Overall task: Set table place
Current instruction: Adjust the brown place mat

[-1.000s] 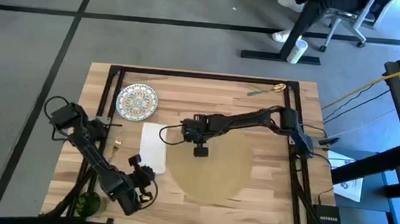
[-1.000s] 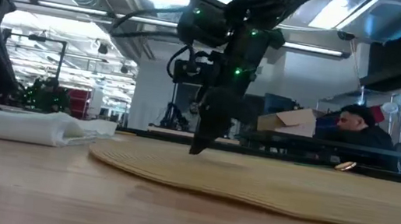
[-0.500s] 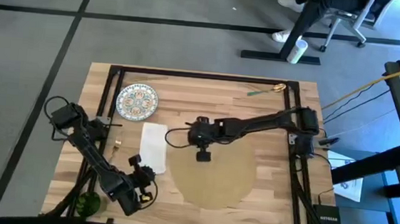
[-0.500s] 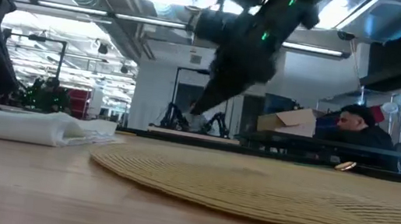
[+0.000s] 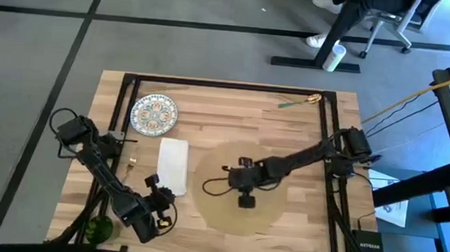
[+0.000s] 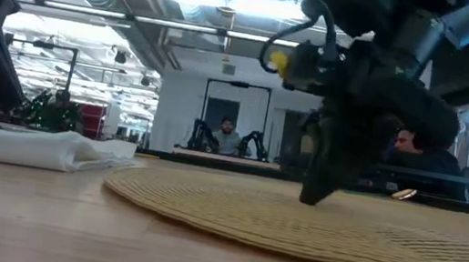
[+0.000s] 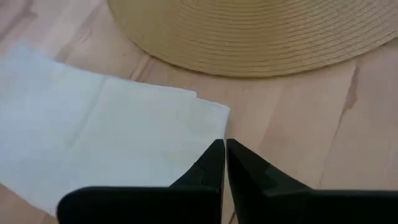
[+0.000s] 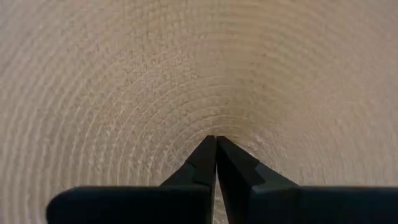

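Note:
The round tan placemat (image 5: 240, 188) lies flat on the wooden table (image 5: 234, 111), right of the white napkin (image 5: 172, 166). My right gripper (image 5: 245, 200) stands on the placemat's middle with its fingers shut; the low view shows its tip (image 6: 312, 197) down at the mat's surface. My left gripper (image 5: 162, 206) waits shut near the table's front left. In its wrist view the shut tips (image 7: 224, 144) point at bare wood beside the napkin's corner (image 7: 214, 109), and the placemat's edge (image 7: 249, 62) lies beyond. My right gripper presses its shut fingertips (image 8: 216, 142) down on the placemat near its centre (image 8: 217, 118). The fingers come from above, slanting down from the table's right side. The mat lies flat on the table under them.
A small patterned plate (image 5: 154, 114) sits at the far left. A small gold piece (image 5: 131, 164) lies left of the napkin, and a green thing (image 5: 98, 229) is at the front left corner. A gold utensil (image 5: 314, 98) lies at the far right. A black frame edges the table.
My right gripper has lifted off the placemat's far part, gone toward the table's near right, and come down shut on the mat's middle. The placemat has slid a little toward the near edge and stays flat.

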{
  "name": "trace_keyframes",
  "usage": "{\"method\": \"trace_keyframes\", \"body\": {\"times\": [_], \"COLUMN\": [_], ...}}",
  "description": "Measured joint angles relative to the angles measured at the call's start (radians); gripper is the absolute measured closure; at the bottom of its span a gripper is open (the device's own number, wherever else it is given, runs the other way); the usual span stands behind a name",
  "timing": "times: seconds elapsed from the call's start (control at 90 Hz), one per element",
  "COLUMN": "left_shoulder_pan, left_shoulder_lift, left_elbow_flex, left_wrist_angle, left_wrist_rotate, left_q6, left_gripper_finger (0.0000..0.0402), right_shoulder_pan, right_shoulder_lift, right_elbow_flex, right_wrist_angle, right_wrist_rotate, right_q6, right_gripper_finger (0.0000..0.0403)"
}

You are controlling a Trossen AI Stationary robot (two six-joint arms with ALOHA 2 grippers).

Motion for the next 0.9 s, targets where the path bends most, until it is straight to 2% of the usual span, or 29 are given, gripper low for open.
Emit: {"method": "trace_keyframes", "body": {"times": [0.444, 0.9], "left_shoulder_pan": [0.008, 0.008], "left_shoulder_lift": [0.0, 0.0], "left_elbow_flex": [0.0, 0.0], "left_wrist_angle": [0.006, 0.042], "left_wrist_rotate": [0.0, 0.0], "left_q6": [0.004, 0.036], "left_gripper_finger": [0.0402, 0.0402], "right_shoulder_pan": [-0.1, -0.099], "right_shoulder_lift": [0.0, 0.002], "right_elbow_flex": [-0.031, -0.033], "right_wrist_angle": [0.029, 0.032], "right_wrist_rotate": [0.012, 0.014], "right_q6": [-0.043, -0.049], "right_gripper_finger": [0.0403, 0.0403]}}
